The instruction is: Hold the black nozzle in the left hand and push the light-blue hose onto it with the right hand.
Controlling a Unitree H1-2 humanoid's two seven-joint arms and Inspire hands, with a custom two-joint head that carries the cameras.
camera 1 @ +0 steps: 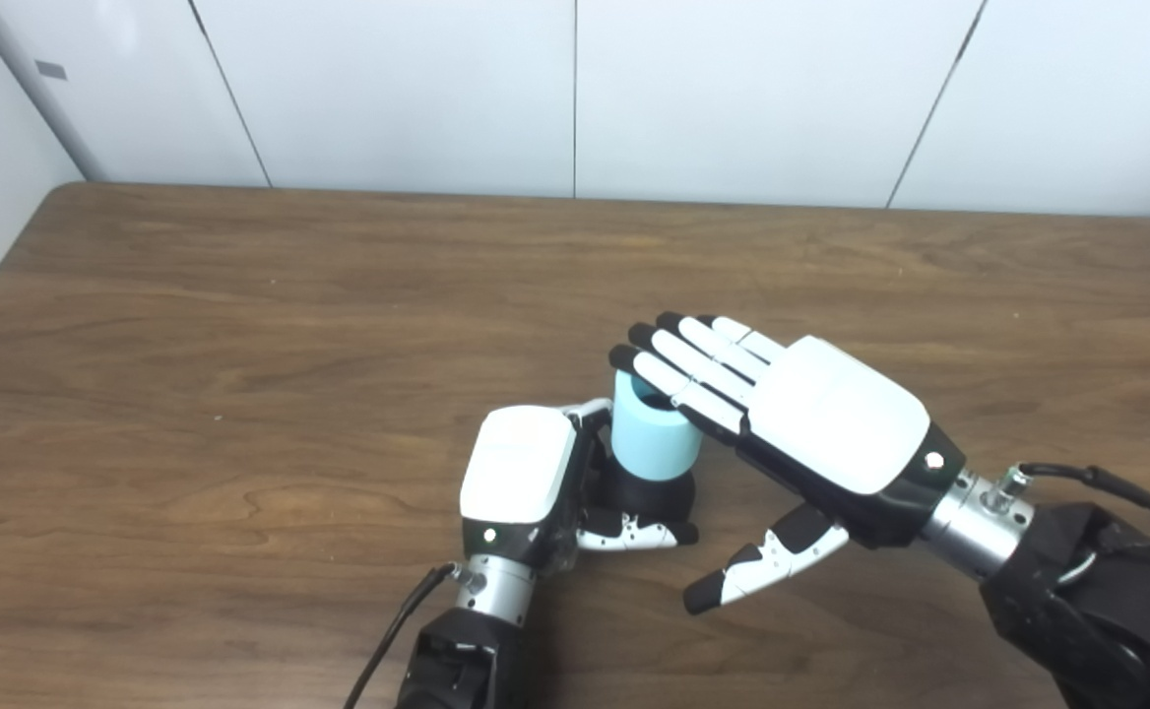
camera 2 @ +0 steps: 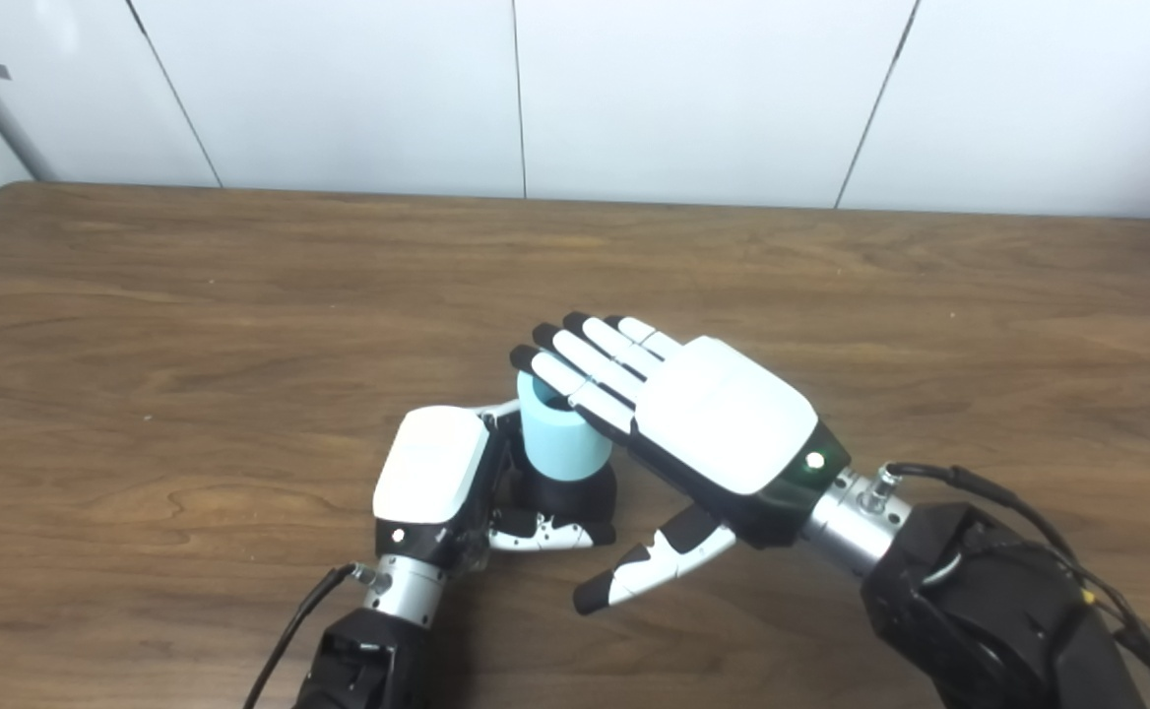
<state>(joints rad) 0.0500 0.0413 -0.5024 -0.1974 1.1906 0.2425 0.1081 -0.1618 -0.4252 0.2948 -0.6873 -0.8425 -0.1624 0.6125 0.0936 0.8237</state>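
Observation:
A short light-blue hose (camera 1: 652, 433) stands upright on top of the black nozzle (camera 1: 656, 492), near the table's front middle. My left hand (camera 1: 526, 473) is shut on the black nozzle, its thumb (camera 1: 634, 535) wrapped across the front of the nozzle's base. My right hand (camera 1: 811, 418) is open and flat, palm down, with its fingers (camera 1: 683, 369) lying over the hose's top rim. Its thumb (camera 1: 762, 569) hangs free below, touching nothing. Most of the nozzle is hidden by the hose and my left hand.
The wooden table (camera 1: 240, 345) carries nothing else in view. White wall panels (camera 1: 575, 89) run behind its far edge. The table's left edge (camera 1: 4, 266) slants away at the upper left.

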